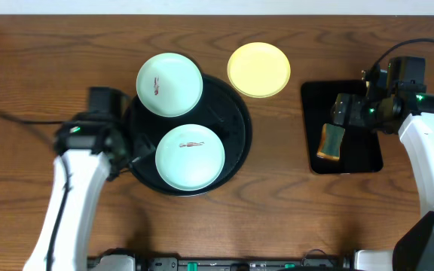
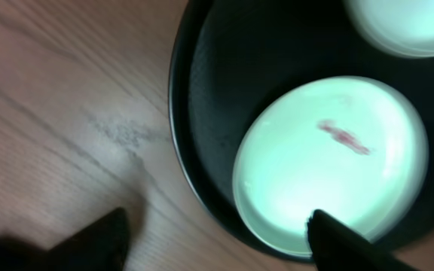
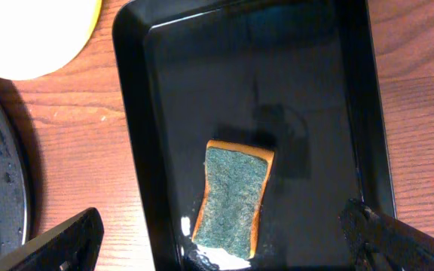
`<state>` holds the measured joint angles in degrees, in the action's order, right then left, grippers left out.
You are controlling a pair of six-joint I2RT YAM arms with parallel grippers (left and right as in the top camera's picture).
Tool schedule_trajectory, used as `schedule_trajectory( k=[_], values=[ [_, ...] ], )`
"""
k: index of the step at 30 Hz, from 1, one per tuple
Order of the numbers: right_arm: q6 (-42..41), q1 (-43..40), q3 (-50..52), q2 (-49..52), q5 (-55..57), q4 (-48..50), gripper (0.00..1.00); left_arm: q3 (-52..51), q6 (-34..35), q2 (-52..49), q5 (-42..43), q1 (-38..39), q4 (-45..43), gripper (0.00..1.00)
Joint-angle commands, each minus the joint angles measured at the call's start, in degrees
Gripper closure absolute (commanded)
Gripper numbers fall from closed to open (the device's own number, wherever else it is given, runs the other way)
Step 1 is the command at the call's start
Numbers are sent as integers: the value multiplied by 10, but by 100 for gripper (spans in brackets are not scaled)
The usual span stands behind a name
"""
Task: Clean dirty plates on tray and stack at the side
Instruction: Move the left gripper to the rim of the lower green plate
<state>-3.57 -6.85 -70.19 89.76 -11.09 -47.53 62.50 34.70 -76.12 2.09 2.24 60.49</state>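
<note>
Two smeared mint plates [image 1: 190, 156] on black tray [image 1: 230, 124], yellow plate [image 1: 258, 69] beside.

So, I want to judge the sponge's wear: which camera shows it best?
Right wrist: the sponge lies close, green scouring face up, in the rectangular tray. Overhead shows it small; left wrist misses it.

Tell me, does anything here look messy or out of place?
Yes. The near green plate and the far green plate both carry reddish smears, and the far one overhangs the rim of the round tray. The yellow plate sits off the tray, on the table.
</note>
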Motion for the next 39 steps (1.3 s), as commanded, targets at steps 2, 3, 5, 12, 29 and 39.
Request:
schedule_trajectory(
  k=[2,3,5,12,29,39],
  values=[
    [11,-2,-3,1,-10,0,1,-14,-35,-72,-47,28,-45,38],
    [11,-2,-3,1,-10,0,1,-14,-41,-85,-47,30,-56,39],
    [11,-2,-3,1,-10,0,1,-14,-46,-119,-47,31,-80,40],
    [11,-2,-3,1,-10,0,1,-14,-189,-199,20,31,-124,40],
    [11,-2,-3,1,-10,0,1,-52,-214,-236,55,41,-197,52],
    [11,-2,-3,1,-10,0,1,-88,-195,-235,54,41,-232,52]
  ],
)
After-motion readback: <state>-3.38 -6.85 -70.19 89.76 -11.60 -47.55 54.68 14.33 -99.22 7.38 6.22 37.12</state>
